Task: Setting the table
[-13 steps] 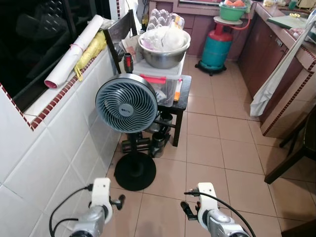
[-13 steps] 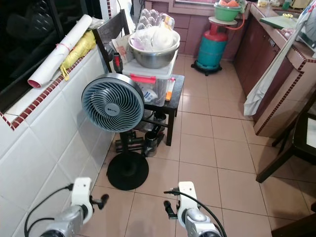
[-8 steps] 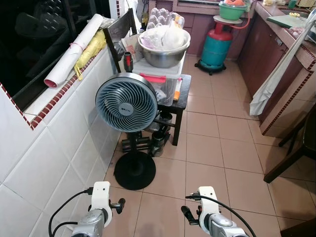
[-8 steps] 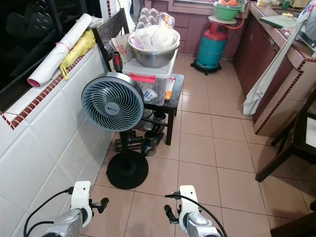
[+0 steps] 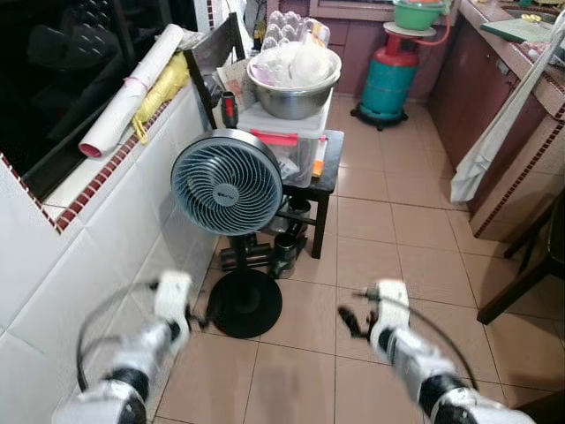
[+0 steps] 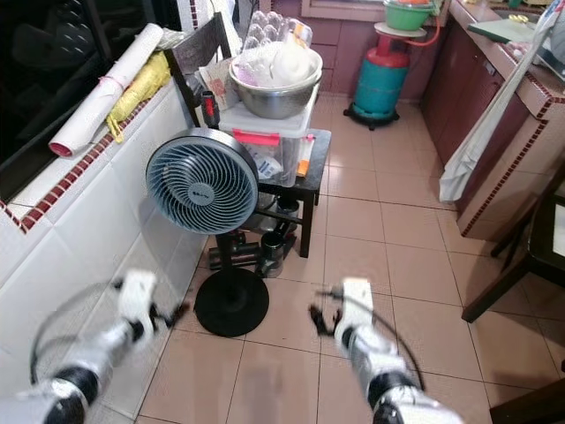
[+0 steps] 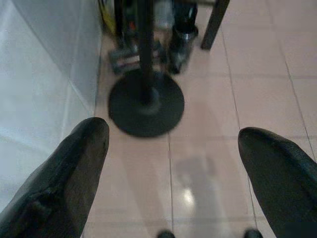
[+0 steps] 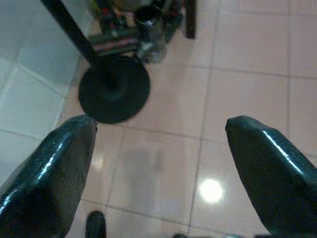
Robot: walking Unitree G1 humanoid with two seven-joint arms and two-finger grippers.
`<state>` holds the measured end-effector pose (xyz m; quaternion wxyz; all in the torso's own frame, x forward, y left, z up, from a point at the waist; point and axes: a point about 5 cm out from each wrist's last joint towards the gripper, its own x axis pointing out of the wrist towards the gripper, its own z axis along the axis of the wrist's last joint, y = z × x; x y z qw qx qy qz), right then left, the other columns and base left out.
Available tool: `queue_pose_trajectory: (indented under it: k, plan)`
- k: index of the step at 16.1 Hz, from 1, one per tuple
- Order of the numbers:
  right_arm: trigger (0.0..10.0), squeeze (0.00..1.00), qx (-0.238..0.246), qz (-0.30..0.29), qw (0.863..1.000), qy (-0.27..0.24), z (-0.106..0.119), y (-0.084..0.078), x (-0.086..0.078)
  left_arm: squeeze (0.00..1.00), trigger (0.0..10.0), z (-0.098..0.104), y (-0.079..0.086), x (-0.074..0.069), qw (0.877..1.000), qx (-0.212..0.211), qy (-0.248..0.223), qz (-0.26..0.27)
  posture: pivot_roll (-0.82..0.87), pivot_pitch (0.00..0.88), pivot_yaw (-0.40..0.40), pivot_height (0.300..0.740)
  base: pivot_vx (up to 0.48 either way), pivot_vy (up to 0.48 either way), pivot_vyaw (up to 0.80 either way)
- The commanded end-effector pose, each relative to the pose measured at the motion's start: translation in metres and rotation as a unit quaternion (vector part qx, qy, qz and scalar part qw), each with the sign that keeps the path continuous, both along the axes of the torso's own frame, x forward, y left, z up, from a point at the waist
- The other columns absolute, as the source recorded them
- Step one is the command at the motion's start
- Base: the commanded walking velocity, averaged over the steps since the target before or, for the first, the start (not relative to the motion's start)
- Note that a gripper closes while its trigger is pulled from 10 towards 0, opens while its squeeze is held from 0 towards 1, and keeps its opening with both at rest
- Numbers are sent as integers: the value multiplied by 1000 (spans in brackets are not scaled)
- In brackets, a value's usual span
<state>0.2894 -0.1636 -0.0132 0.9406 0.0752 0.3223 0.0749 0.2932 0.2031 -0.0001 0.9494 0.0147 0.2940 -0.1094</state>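
Both grippers, left gripper [image 7: 171,163] and right gripper [image 8: 158,163], hang wide open and empty above the tiled floor [image 5: 371,256], near the upright standing fan [image 5: 226,183] facing them.

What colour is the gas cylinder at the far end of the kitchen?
The gas cylinder is teal with a red top, clearest in the left eye view.

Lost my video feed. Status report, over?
Left gripper and right gripper open, empty, above floor tiles. No tableware in hand. Standing fan just ahead.
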Motion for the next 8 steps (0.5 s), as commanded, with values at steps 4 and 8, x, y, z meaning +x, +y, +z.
queue_pose_trajectory:
  k: [4,8]
  plan:
    - [10000,0,-8,31,998,-55,23,0,21,0,10000,40,1,27,991,-21,-129,-31,47,0,8,740,0,0,0]
    - [10000,0,-1,51,986,-162,55,-1,40,0,10000,62,-4,28,964,15,-264,-7,31,0,32,740,0,0,0]
